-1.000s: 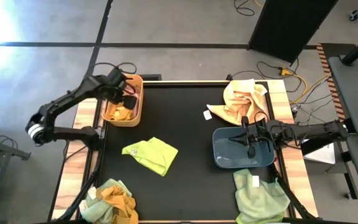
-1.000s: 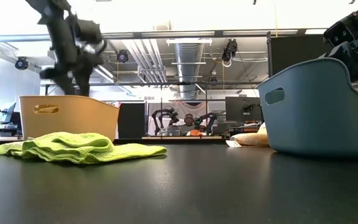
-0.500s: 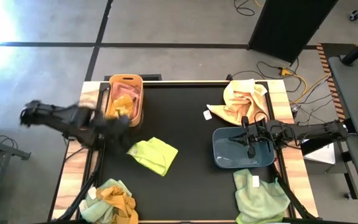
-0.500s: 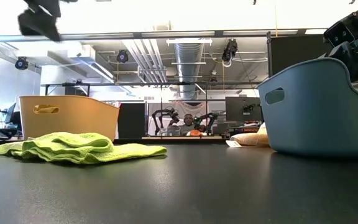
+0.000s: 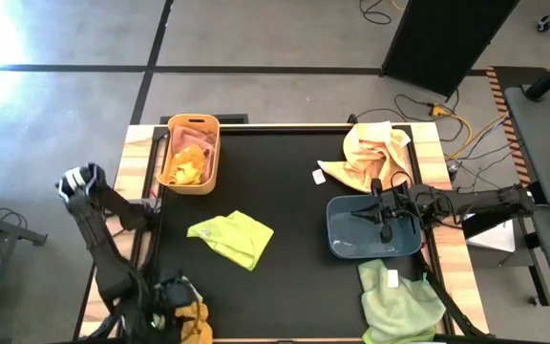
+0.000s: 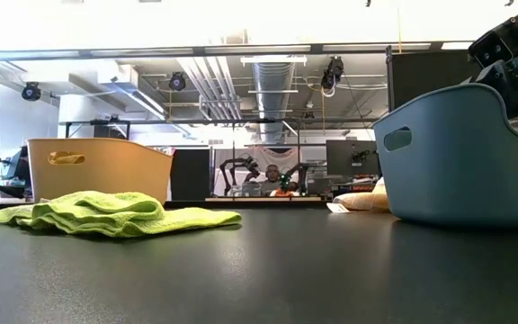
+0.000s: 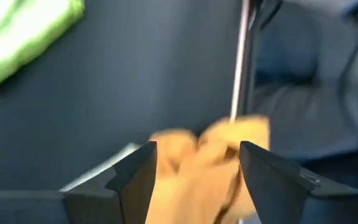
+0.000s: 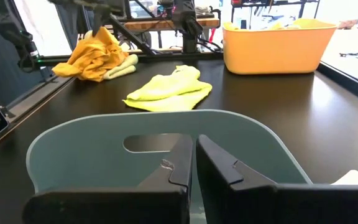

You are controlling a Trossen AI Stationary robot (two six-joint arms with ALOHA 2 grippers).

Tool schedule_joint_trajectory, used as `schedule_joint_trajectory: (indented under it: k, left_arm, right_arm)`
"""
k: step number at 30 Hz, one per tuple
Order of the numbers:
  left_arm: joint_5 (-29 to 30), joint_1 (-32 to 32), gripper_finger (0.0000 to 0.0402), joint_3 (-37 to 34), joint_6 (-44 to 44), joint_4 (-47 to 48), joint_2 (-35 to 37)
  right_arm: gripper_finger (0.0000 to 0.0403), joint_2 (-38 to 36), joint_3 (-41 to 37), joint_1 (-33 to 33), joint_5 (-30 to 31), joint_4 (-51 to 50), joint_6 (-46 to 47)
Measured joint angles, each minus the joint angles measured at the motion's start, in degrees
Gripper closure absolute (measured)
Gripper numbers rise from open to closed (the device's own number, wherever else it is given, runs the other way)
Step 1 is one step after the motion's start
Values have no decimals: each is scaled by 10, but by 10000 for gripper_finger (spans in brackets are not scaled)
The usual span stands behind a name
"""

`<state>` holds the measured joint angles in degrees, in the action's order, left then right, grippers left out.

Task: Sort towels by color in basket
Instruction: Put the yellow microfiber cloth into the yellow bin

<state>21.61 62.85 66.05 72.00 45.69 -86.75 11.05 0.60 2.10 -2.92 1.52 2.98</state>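
Left gripper (image 7: 194, 171) hangs with its two dark fingers spread wide and nothing between them, directly above a crumpled mustard-orange cloth towel (image 7: 204, 168) that lies on the near left corner of the black table (image 5: 285, 220). In the high view the gripper itself is hard to pick out: the dark left arm (image 5: 103, 239) runs down the table's left edge and its end merges with the orange towel and a pale green towel (image 8: 122, 67) bunched against it. The wrist view is blurred, so the towel's folds cannot be read.

Ahead of that gripper, toward the middle of the table, lies a bright lime-green folded towel (image 5: 232, 236). Beyond it stands a tan oblong plastic basket (image 5: 191, 153) holding orange and pink cloth, only partly visible over its rim.

Right gripper (image 8: 194, 163) sits with its fingers pressed together, empty, inside a grey-blue plastic basket (image 5: 337, 234). Beside that basket on one side lies a light green towel (image 5: 394, 301) with a white tag, cut off by the picture's edge; on the other, a pale peach towel (image 5: 370, 153).
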Motion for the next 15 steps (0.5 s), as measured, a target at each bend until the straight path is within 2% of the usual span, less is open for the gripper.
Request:
schedule_joint_trajectory:
  k: [3,10,13,15]
  left_arm:
    - [-60,0,203,56,13,74,-56]
    - [-76,0,240,166,4,193,-130]
    - [-77,0,248,188,9,217,-140]
    - [-99,0,251,191,19,218,-143]
  right_arm:
    - [390,0,0,0,0,0,0]
    - [390,0,0,0,0,0,0]
    - [390,0,0,0,0,0,0]
    - [390,0,0,0,0,0,0]
